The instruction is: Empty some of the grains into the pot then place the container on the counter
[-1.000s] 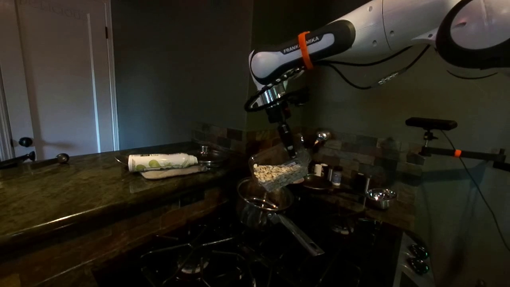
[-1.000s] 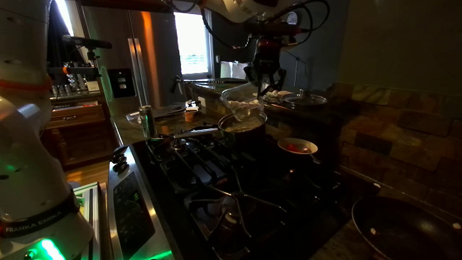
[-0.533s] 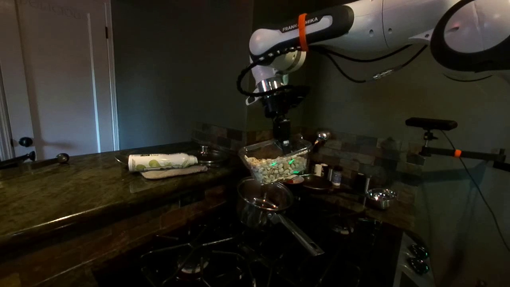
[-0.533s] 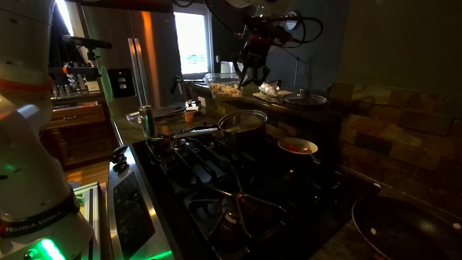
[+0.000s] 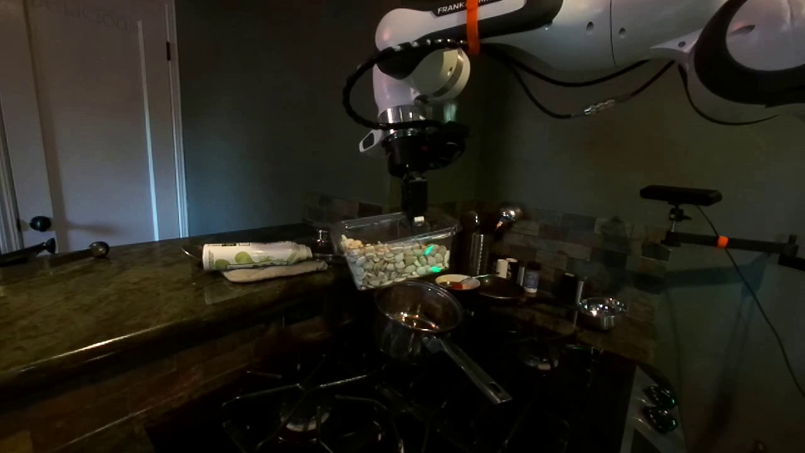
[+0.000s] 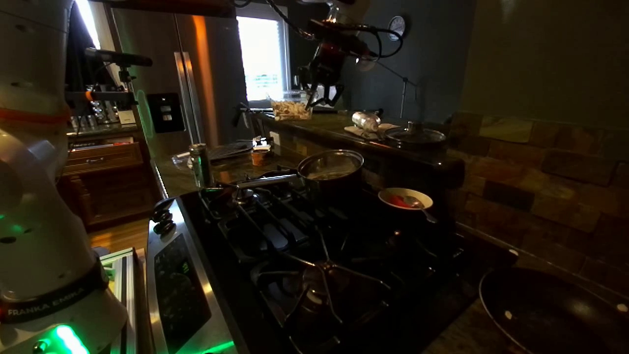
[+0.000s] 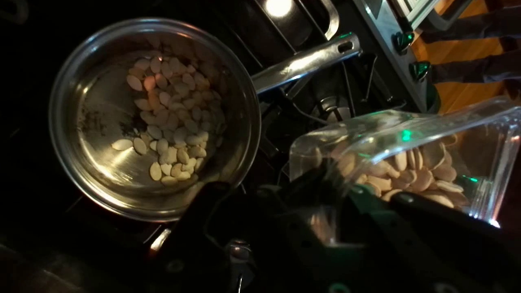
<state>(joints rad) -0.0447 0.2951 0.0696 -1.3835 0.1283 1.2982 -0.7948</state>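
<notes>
The clear container point(image 5: 371, 221) is held level in the air in both exterior views point(image 6: 295, 97), with pale grains point(image 5: 402, 261) heaped inside. My gripper point(image 5: 416, 220) is shut on its wall; the wrist view shows the dark fingers point(image 7: 305, 171) pinching the plastic, the tips partly hidden in shadow. The steel pot point(image 5: 393, 343) stands on the stove, its long handle sticking out. In the wrist view the pot point(image 7: 57, 118) has a layer of grains point(image 7: 175, 101) on its bottom. The dark stone counter point(image 5: 113, 308) lies left of the container in an exterior view.
A green-and-white canister point(image 5: 255, 256) lies on a folded cloth point(image 5: 277, 272) on the counter, near a glass lid point(image 6: 415, 135). A white bowl with a spoon point(image 6: 385, 201) sits behind the pot. A dark pan point(image 6: 555, 314) and a metal shaker point(image 6: 199, 167) stand around the stove.
The container has gone from tilted over the pot to level. My gripper has carried it up and away from above the pot, toward the counter side.
</notes>
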